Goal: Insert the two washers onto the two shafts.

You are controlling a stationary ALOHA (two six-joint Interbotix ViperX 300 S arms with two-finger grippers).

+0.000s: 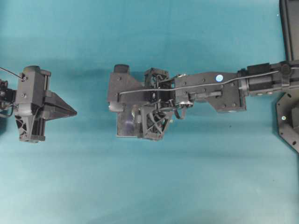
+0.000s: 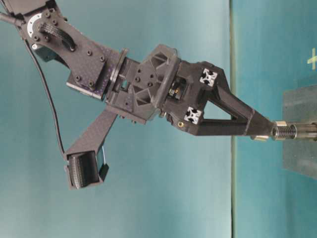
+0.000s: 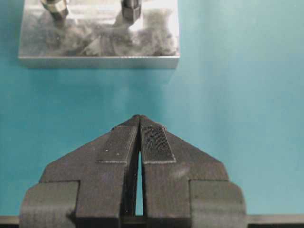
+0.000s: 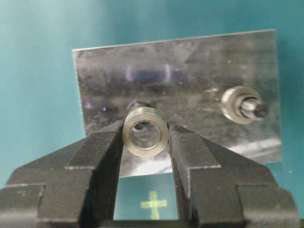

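Observation:
A silver ring-shaped washer (image 4: 145,131) sits between the fingers of my right gripper (image 4: 145,142), which is shut on it. The gripper points down at a metal plate (image 4: 190,71). Just behind the washer's upper edge peeks the top of a dark shaft (image 4: 137,103). In the table-level view the washer (image 2: 279,130) is at the gripper's tips (image 2: 263,130), right at the end of the threaded shaft (image 2: 292,131); I cannot tell whether it is over the shaft. My left gripper (image 1: 72,111) (image 3: 139,118) hangs shut and empty, left of the plate (image 3: 95,47).
A second shaft (image 4: 249,105) on the same plate carries a silver washer round its base. A yellow cross (image 4: 153,205) is marked on the teal table near the plate's edge. The right arm (image 1: 219,86) reaches in from the right over the plate (image 1: 125,129).

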